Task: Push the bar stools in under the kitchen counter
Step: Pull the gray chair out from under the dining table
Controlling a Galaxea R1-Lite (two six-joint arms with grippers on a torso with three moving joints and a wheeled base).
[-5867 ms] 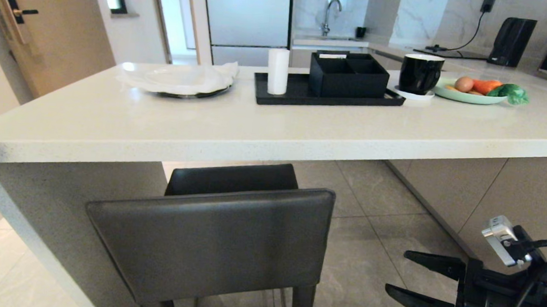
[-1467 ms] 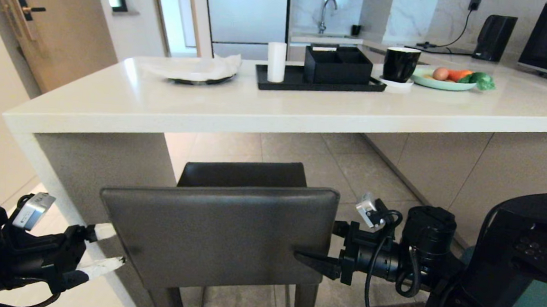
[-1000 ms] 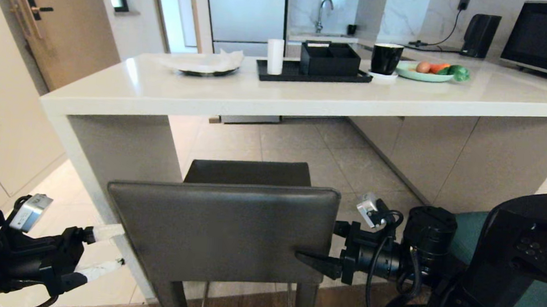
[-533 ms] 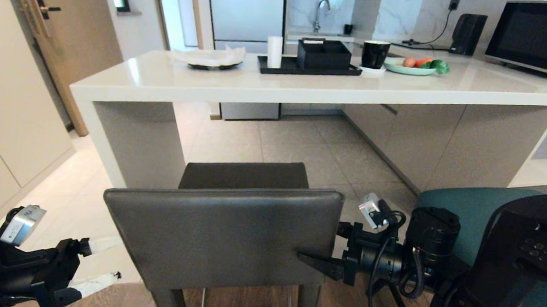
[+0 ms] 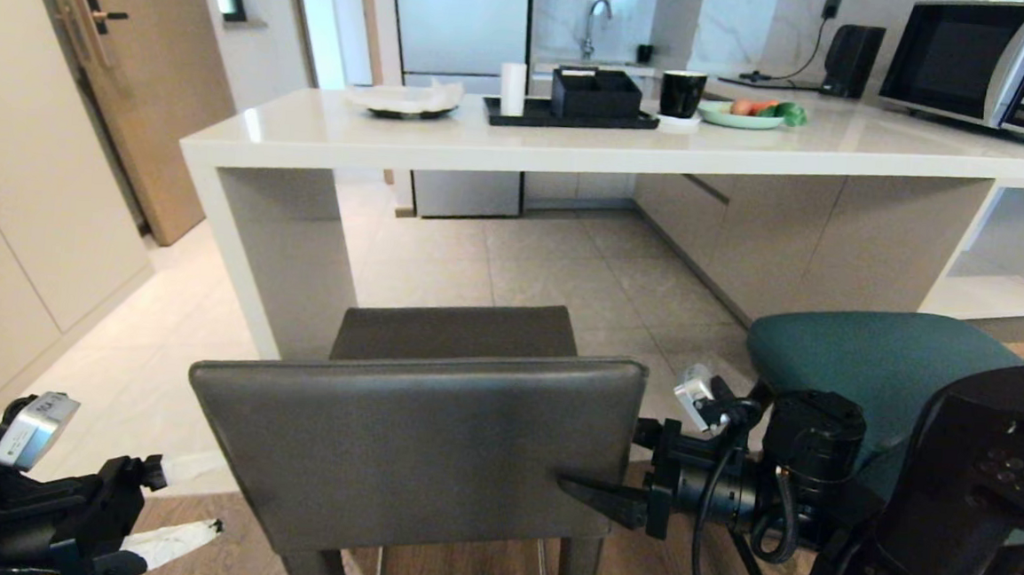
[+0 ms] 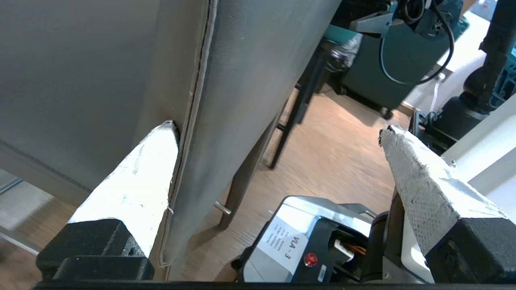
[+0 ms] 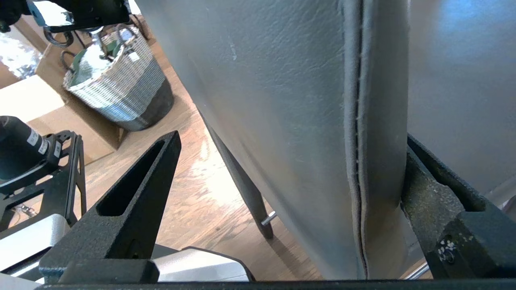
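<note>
Both arms reach level from the lower corners of the head view toward the grey stool (image 5: 418, 446); the left tool (image 5: 183, 507), fingers spread wide, sits at the backrest's left edge (one white finger (image 6: 137, 177) touches its side seam); the right tool (image 5: 616, 472), also spread, straddles the right edge. The backrest runs crosswise, seat facing the worktop (image 5: 574, 145) in the upper frame; bare tile lies between them. The teal stool (image 5: 881, 363) stands at right.

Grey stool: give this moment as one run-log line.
grey stool: outside kitchen counter | left gripper: open, straddling backrest edge | right gripper: open, straddling opposite edge | teal stool: outside counter
</note>
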